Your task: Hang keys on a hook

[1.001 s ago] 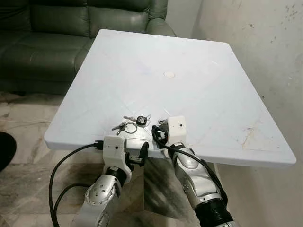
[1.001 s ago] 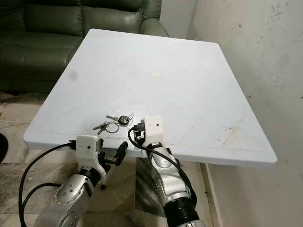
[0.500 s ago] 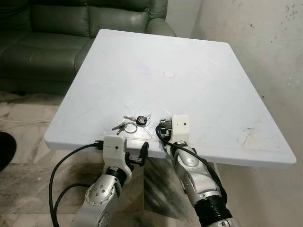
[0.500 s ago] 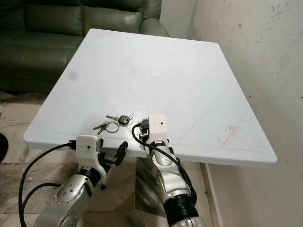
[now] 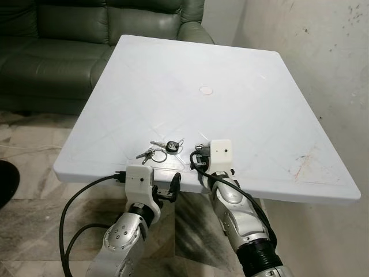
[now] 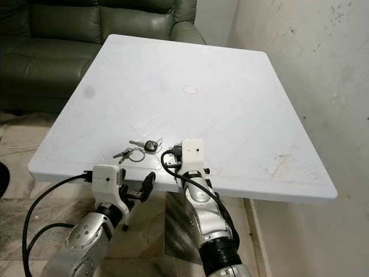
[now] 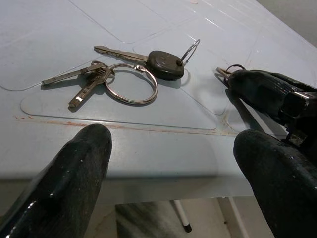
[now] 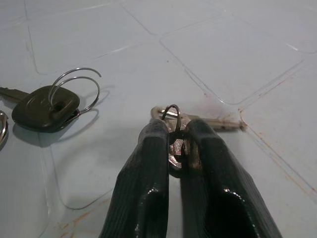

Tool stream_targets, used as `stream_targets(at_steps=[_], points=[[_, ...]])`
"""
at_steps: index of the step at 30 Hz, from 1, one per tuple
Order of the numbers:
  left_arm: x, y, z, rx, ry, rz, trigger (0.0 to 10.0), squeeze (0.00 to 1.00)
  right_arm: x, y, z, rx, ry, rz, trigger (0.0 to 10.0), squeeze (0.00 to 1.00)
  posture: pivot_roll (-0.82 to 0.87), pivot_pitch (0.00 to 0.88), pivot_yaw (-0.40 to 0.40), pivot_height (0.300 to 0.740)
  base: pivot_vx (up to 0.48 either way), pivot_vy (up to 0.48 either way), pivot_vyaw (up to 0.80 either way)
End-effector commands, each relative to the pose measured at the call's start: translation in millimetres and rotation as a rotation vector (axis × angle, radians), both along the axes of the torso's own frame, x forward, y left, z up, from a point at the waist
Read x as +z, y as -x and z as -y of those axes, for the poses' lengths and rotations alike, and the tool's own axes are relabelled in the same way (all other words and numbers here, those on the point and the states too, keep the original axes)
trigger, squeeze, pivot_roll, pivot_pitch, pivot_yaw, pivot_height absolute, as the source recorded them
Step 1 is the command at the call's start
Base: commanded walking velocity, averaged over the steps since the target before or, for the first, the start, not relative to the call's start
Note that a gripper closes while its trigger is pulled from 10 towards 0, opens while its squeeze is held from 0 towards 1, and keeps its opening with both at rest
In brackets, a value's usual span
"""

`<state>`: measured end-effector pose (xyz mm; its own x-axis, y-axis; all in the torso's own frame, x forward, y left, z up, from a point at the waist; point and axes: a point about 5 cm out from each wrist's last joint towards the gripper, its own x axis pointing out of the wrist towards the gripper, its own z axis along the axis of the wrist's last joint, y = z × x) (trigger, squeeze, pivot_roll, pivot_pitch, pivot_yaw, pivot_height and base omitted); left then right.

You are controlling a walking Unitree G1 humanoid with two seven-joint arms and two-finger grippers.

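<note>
Gripping: right gripper (image 8: 179, 148) is clenched on a small set of keys (image 8: 174, 119) at the near edge of the white table (image 5: 230, 75) — ring and key blades poke out between the black fingers (image 8: 143, 173).
Left gripper (image 7: 168, 163): fingers spread wide, hanging just off the table's near edge, holding nothing.
Second key bunch (image 5: 158, 152): lying flat on the table just beside the right gripper — black-headed key (image 7: 166, 64), big ring, two plain keys fanned out.
Table surroundings: green sofa (image 5: 69, 40) behind its far-left corner, a scuffed pale wall (image 5: 323, 46) along its right side, marble floor (image 5: 34, 173) below.
Table middle: small round cap (image 5: 206, 90).
</note>
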<state>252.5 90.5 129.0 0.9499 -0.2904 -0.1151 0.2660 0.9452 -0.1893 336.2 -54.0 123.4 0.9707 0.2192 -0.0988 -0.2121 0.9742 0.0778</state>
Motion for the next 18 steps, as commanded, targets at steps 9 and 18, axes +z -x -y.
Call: stream_targets(at_steps=[9,18], points=[[2.7,1.9,7.1,-0.006,0.026,-0.003,10.0,0.0,1.2,1.0,-15.3,0.027,-0.043,-0.024,10.0,0.0,0.11,0.189,-0.126,0.74,0.0,0.0,0.0],[2.9,1.6,7.4,-0.002,0.03,-0.002,10.0,0.0,4.4,2.1,-18.9,0.02,-0.049,-0.001,0.0,0.0,0.11,0.181,-0.129,0.74,0.0,0.0,0.0]])
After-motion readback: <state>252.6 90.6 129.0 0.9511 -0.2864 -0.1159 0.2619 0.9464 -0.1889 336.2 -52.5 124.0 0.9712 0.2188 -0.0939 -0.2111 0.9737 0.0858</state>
